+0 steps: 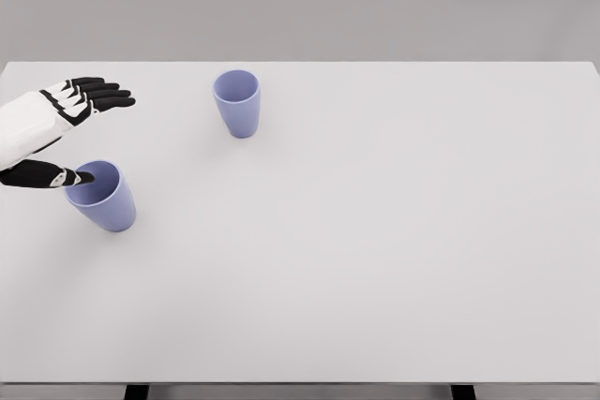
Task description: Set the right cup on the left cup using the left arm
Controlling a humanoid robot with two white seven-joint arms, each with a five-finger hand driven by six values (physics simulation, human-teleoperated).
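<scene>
My left hand (58,128) hangs open and empty, thumb just over the rim of the left cup (101,196) below it. The right cup (237,102) stands well off beyond my fingertips, ungrasped; next I must reach there.

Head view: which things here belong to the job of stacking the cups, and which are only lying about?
Belong to the job:
- right cup, upright, standing apart
- left cup, upright, near the table's left edge
- left hand, open, thumb over the left cup's rim

Only there:
- white table, which bears both cups; nothing else lies on it
</scene>
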